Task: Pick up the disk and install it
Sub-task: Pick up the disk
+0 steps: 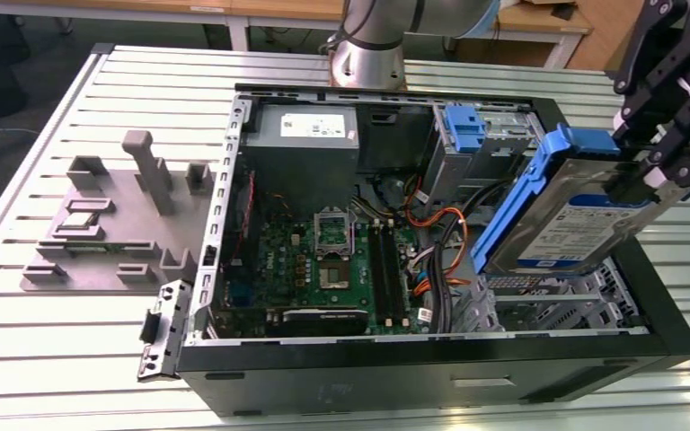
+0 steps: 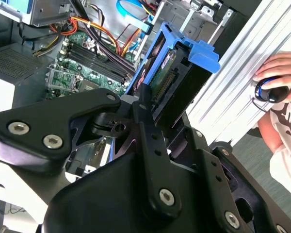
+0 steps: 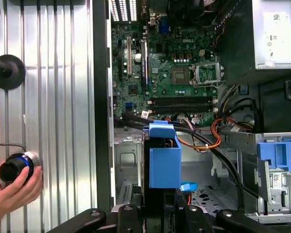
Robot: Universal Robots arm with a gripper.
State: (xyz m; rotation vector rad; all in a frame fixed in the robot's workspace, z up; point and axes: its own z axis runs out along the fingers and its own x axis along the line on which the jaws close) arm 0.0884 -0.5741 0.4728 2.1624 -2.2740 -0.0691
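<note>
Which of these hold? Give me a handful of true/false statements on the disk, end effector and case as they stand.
1. The end effector is shut on the disk. True.
2. The disk lies flat outside the case. False: it is held tilted over the open computer case.
3. A side panel covers the case. False: it is open, with the motherboard exposed.
4. A hand rests on a round knob beside the case. True.
5. The grey fixture sits inside the case. False: it stands on the table, on the exterior view's left of the case.
</note>
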